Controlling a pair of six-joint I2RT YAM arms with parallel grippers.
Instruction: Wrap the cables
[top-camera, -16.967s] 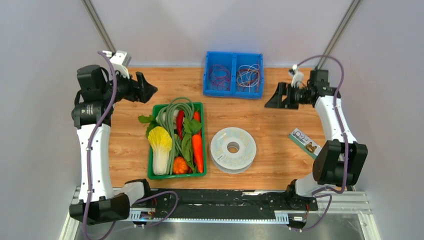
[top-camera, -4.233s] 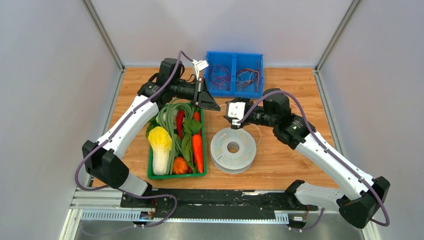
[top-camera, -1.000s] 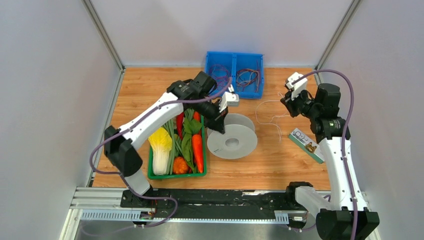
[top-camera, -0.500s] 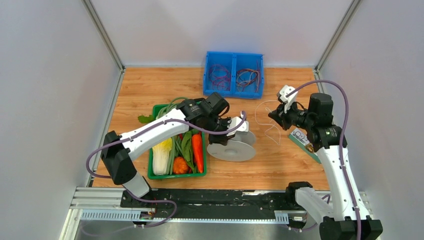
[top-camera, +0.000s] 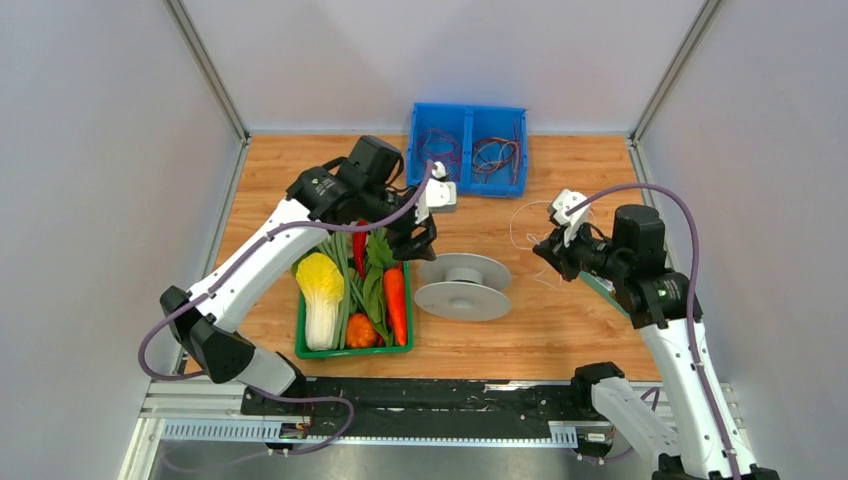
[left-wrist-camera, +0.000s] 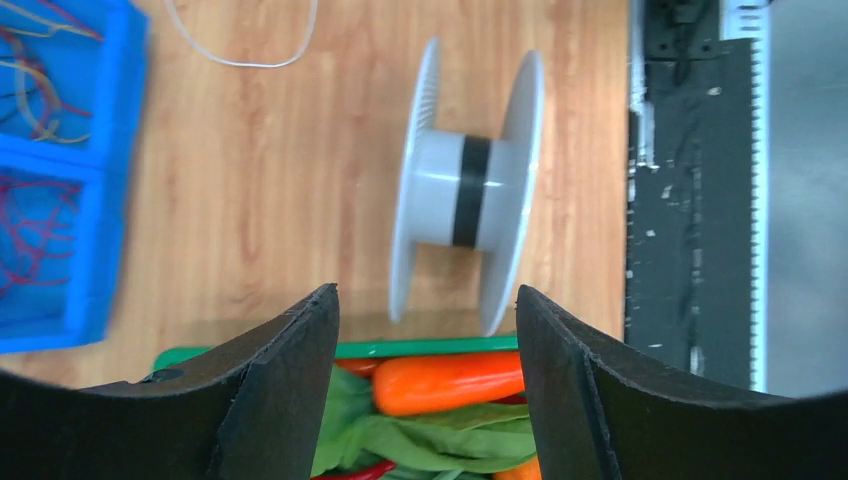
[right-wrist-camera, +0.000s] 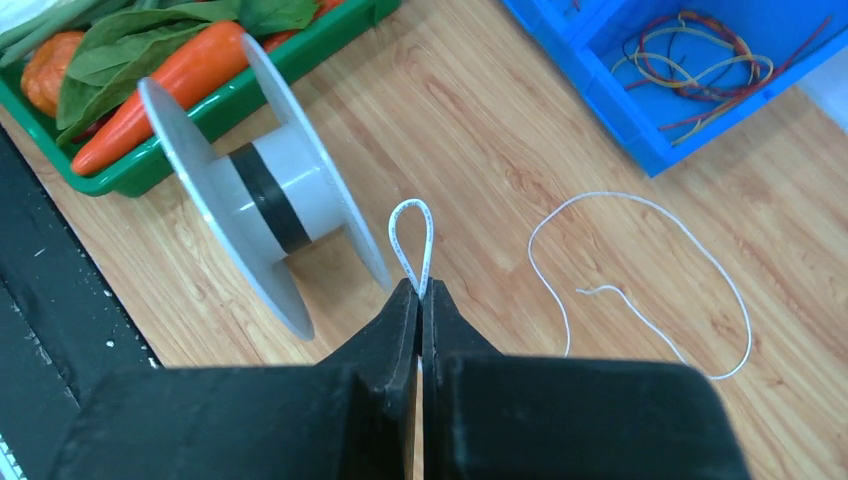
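The pale-grey spool (top-camera: 463, 287) stands on its two rims on the table, its hub (left-wrist-camera: 455, 190) bare apart from a black band. The cables are one thin white wire (top-camera: 522, 222) lying loose in curls to the right of the spool. My right gripper (top-camera: 546, 251) is shut on a small loop of that wire (right-wrist-camera: 412, 232), its tip (right-wrist-camera: 421, 290) close to the spool's right flange. My left gripper (top-camera: 421, 238) hangs open over the tray's right edge, just behind and left of the spool, with nothing between its fingers (left-wrist-camera: 300, 350).
A green tray (top-camera: 300, 312) of vegetables sits left of the spool, its rim (left-wrist-camera: 430, 348) almost touching the flanges. A blue two-part bin (top-camera: 412, 150) with small wire coils stands at the back. The black base rail (left-wrist-camera: 690, 200) runs along the near edge.
My left gripper let go of the spool, opened and pulled back over the tray's right edge. The spool now rests on the table. My right gripper shifted slightly nearer, now pinching the wire.
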